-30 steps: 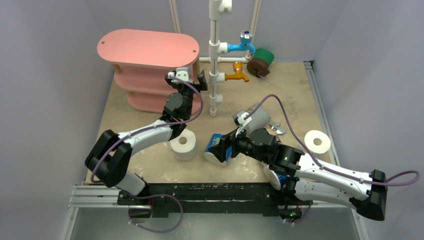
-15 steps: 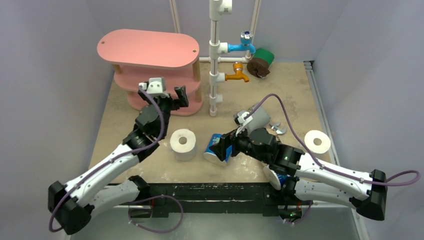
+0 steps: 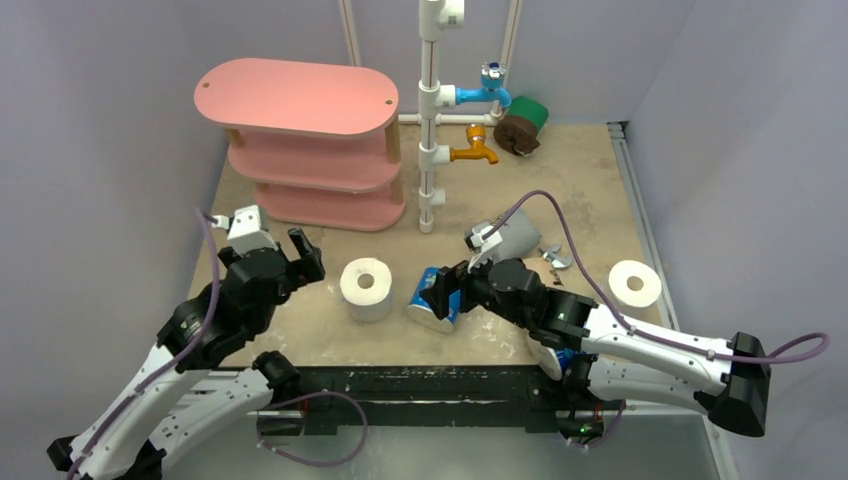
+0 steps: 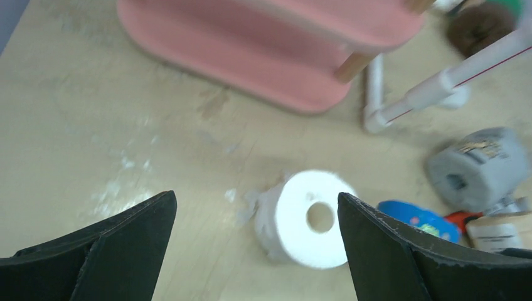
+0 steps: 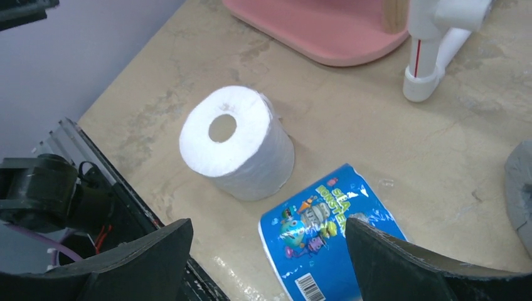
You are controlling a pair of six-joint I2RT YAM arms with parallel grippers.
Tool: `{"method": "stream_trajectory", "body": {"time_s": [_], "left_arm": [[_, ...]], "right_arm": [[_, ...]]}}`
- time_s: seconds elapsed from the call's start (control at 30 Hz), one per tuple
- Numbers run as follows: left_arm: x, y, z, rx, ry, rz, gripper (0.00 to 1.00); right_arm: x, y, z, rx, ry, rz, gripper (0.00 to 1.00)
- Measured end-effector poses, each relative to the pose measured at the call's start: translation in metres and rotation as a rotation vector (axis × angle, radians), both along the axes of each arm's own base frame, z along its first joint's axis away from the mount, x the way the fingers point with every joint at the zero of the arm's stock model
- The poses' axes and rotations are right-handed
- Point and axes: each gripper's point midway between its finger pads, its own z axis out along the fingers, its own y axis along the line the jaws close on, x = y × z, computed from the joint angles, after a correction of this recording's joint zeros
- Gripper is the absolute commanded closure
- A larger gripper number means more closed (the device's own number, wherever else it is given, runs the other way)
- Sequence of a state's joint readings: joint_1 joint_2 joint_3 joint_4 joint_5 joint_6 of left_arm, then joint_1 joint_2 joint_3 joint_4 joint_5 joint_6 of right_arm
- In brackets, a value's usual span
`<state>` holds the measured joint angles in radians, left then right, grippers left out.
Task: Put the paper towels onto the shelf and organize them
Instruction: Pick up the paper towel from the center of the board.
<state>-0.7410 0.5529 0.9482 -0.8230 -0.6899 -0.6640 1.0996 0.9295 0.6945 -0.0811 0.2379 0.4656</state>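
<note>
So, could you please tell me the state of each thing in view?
left gripper, open, empty
right gripper, open, empty
centre white roll, upright
blue roll, on its side
grey roll, on its side
right white roll, upright
green roll, lying
brown roll, lying
shelf, upright, top board bare

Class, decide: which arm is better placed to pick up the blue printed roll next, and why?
Right. The right gripper is open right over the blue printed roll; the left gripper, also open, is farther off, beyond the bare white roll.
</note>
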Motion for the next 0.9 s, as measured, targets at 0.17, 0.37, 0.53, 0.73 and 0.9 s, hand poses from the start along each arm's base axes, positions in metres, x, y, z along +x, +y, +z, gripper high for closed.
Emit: {"method": "stream_trajectory", "body": {"time_s": [0.17,0.37,0.53,0.73,0.9], "left_arm": [[-0.018,0.007,-0.056,0.072,0.290,0.093,0.00],[-0.029,-0.004,-0.083,0.006,0.369,0.061,0.00],[-0.036,-0.015,-0.102,-0.029,0.395,-0.007,0.00],[-0.023,-0.045,-0.130,0.064,0.547,-0.069,0.00],[-0.017,-0.059,-0.143,0.089,0.622,-0.094,0.01]], "right_arm": [[0.003,-0.003,-0.025,-0.037,0.040,-0.041,0.07],[0.006,-0.003,-0.032,-0.031,0.065,-0.074,0.07],[0.010,0.002,-0.037,-0.029,0.073,-0.085,0.07],[0.011,0.005,-0.051,-0.065,0.090,-0.086,0.07],[0.012,0.007,-0.049,-0.058,0.087,-0.085,0.07]]}}
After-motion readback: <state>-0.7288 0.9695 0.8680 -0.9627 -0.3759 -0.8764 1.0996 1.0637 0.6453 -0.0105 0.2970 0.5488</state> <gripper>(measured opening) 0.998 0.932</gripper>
